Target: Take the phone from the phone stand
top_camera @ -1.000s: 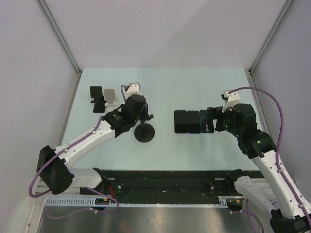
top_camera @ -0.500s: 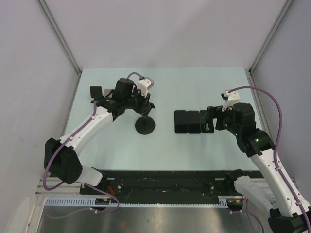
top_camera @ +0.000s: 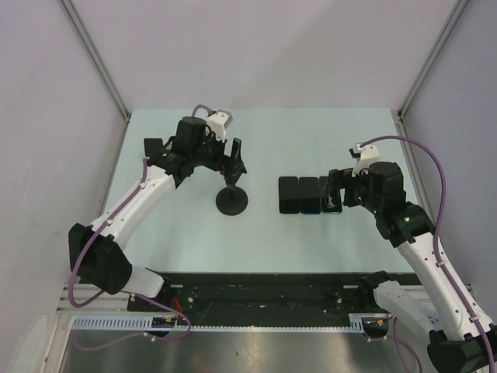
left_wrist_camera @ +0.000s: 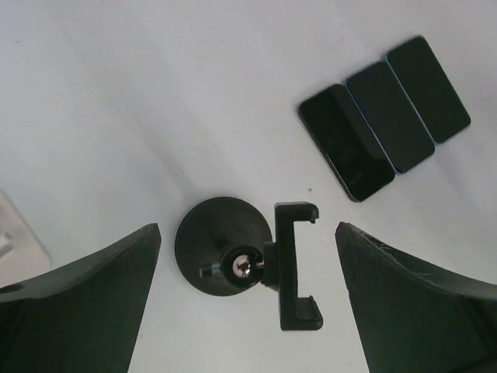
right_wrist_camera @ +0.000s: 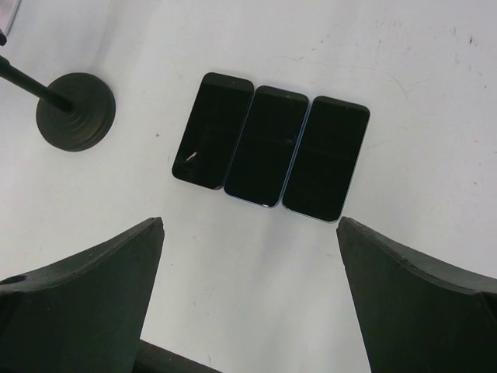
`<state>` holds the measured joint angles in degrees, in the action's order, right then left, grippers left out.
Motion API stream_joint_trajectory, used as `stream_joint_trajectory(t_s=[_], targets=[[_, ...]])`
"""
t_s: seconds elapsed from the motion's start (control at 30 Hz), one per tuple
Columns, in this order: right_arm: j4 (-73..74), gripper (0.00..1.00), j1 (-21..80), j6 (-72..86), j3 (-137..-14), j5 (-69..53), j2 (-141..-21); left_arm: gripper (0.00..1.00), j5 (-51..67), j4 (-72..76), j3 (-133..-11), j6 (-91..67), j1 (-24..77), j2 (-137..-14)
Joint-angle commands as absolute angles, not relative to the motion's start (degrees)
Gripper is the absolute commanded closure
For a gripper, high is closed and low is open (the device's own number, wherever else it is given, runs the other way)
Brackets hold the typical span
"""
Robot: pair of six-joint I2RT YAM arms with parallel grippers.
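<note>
Above phone stand, my left claw hangs wide, empty; right of stand, my right claw wide over three phones on desk.

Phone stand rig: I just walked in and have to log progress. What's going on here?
The left gripper hovers open above the round-based phone stand, whose clamp is empty. Three phones lie flat side by side on the table, and the right gripper hovers open over them, holding nothing. No phone sits in this stand at this moment.
</note>
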<state>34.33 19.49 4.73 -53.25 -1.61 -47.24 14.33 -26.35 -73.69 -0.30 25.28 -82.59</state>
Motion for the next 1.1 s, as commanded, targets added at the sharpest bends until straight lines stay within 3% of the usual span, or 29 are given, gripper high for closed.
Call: stream_joint_trajectory(t_s=[0.0, 0.4, 0.73, 0.83, 1.07], targets=[[31.47, 0.0, 19.69, 3.6, -53.09, -1.85, -47.55, 0.0, 0.19, -25.84, -73.93, -18.57, 26.8, -73.75], [30.5, 0.0, 21.45, 3.95, -52.91, -1.93, -47.2, 0.0, -33.98, -26.1, -61.35, -45.96, 44.46, -62.14], [30.5, 0.0, 21.62, 3.6, -51.59, -0.18, -45.44, 0.07, -34.72, -26.19, -59.77, -52.64, 47.72, -69.42], [30.41, 0.0, 21.53, 3.6, -51.24, -0.09, -45.35, 0.14, -34.28, -26.02, -59.59, -52.74, 47.72, -71.36], [29.97, 0.0, 21.53, 3.25, -50.63, 1.67, -45.18, 0.56, -33.57, -26.1, -59.68, -52.3, 47.72, -73.48]])
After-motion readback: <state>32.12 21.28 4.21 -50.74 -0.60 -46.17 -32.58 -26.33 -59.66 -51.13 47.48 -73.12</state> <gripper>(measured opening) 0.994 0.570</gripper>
